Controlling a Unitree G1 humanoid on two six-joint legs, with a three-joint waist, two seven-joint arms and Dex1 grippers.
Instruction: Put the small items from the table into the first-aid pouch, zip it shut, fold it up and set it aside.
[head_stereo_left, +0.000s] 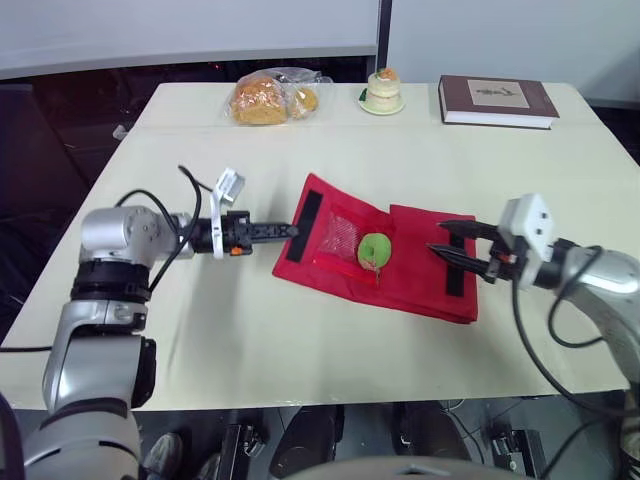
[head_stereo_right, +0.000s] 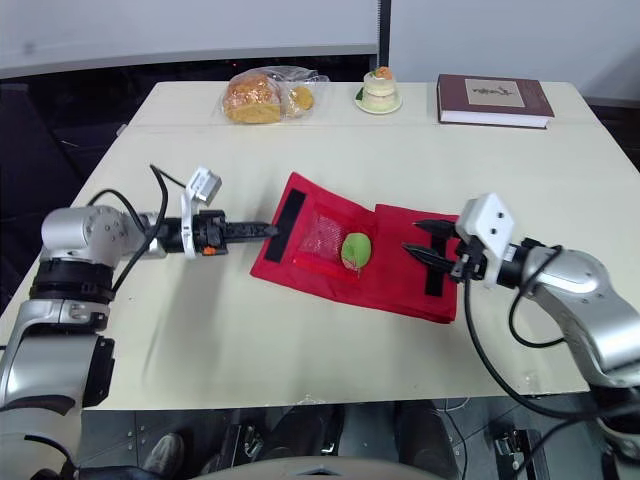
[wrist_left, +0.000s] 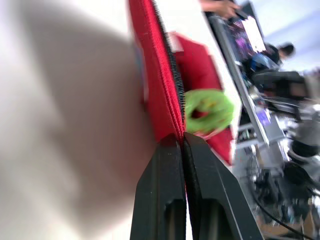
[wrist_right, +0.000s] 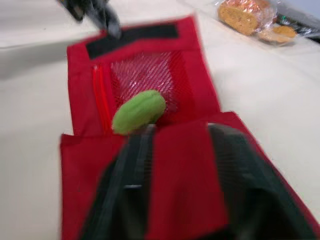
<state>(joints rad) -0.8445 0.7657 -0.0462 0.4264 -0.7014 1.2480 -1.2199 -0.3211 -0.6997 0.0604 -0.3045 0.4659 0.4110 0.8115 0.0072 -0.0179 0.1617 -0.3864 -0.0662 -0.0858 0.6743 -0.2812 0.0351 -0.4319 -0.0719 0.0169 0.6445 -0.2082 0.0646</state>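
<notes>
Head views: the left gripper was pinched shut on the edge of the red pouch, right at the black strip of the flap nearest it. The pouch lay opened flat on the table, running from the left gripper's tips across to the right gripper. The right gripper's fingers stood apart with nothing in them, poised over the pouch's other flap. I could not tell whether they touched the cloth. A green item sat on the mesh pocket, between the two grippers and nearer the right one. Well beyond both grippers, along the far side of the table, were bagged bread, a small cake and a book.

Left wrist view: the two fingers were pressed together, with the pouch's red zip edge clamped at their tips. The green item lay just past the tips, against the red cloth.

Right wrist view: the fingers were blurred and spread wide, with the red flap showing between them. The green item lay just ahead of the fingertips on the mesh pocket. Further ahead, the left gripper was at the black strip.
</notes>
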